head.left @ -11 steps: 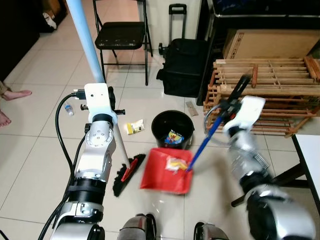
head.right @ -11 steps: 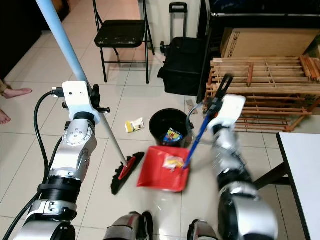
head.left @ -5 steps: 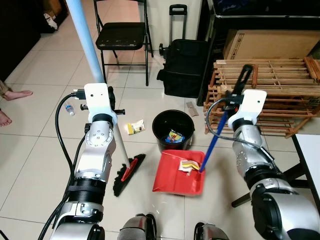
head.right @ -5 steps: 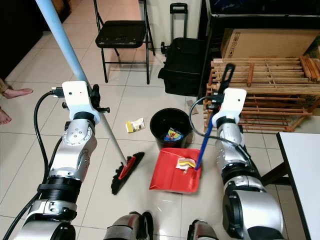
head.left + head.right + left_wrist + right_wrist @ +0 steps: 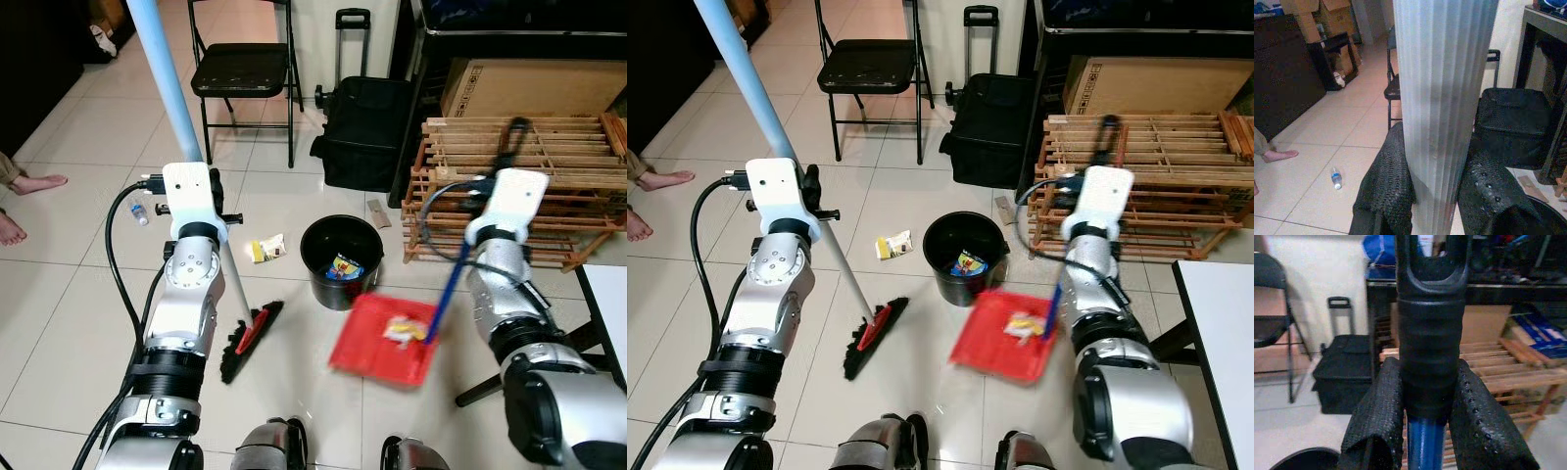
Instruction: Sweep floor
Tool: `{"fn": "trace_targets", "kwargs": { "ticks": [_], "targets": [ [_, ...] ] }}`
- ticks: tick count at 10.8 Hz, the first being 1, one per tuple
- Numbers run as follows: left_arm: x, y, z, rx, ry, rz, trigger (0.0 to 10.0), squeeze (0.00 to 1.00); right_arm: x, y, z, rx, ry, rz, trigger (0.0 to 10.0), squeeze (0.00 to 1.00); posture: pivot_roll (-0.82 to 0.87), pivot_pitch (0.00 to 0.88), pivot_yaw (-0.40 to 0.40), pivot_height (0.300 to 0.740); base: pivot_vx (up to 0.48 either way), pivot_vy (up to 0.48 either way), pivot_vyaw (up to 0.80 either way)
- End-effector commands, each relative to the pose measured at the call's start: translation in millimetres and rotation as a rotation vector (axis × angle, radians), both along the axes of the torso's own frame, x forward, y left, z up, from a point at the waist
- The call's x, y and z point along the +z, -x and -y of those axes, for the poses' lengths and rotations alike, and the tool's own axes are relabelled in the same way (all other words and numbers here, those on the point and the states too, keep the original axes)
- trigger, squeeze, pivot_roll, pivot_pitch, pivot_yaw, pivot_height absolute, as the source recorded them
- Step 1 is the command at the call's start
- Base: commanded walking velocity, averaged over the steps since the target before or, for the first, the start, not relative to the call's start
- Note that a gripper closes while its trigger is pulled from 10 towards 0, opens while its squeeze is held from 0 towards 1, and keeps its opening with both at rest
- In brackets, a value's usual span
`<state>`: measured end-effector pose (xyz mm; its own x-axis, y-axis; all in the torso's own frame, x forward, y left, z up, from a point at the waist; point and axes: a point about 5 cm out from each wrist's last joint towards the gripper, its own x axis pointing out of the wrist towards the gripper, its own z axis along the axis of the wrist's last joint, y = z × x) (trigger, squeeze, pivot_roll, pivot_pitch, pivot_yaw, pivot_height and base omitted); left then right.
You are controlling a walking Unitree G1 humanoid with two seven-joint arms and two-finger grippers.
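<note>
Now the red dustpan (image 5: pixel 384 338), at four o'clock from the black bin (image 5: pixel 341 257), is held by the clenched right gripper (image 5: pixel 1426 416); the broom (image 5: pixel 1442 107) is clamped by the left gripper (image 5: pixel 1437 191).

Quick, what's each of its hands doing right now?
Left end effector: closed on the broom pole.
Right end effector: closed on the dustpan handle.

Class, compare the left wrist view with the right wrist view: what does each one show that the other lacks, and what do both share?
Left wrist view alone: the left gripper clamped on the pale blue broom pole, a small water bottle on the tiles, a person's foot. Right wrist view alone: the right gripper clamped on the dustpan handle, wooden racks. Shared: the black suitcase and folding chair.
</note>
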<state>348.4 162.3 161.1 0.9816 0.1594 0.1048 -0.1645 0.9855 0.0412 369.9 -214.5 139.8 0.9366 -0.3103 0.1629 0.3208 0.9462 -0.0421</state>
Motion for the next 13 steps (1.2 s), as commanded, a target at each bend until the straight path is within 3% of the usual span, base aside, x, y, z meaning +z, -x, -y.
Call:
{"fn": "trace_targets", "kwargs": {
  "ticks": [1,9,10,13],
  "targets": [
    [6.4,2.3,-7.4,0.028,-0.030,0.028,10.0,0.00,18.0,-5.1,0.5,-0.024,0.008,0.072,10.0,0.00,0.07,0.130,0.125,0.740,0.000,0.000,0.00],
    [6.1,7.3,-11.5,0.036,-0.057,0.022,10.0,0.00,4.2,4.5,22.3,-0.287,0.047,-0.003,10.0,0.00,0.10,0.144,0.143,0.740,0.000,0.000,0.00],
    [6.2,7.7,-10.6,0.036,-0.057,0.020,10.0,0.00,-6.1,13.4,35.5,-0.426,0.060,-0.052,10.0,0.00,0.10,0.142,0.145,0.740,0.000,0.000,0.00],
    [6.1,7.4,-10.7,0.040,-0.056,0.019,10.0,0.00,-21.0,27.9,53.6,-0.592,0.014,-0.109,10.0,0.00,0.10,0.140,0.145,0.740,0.000,0.000,0.00]
  ]
}}
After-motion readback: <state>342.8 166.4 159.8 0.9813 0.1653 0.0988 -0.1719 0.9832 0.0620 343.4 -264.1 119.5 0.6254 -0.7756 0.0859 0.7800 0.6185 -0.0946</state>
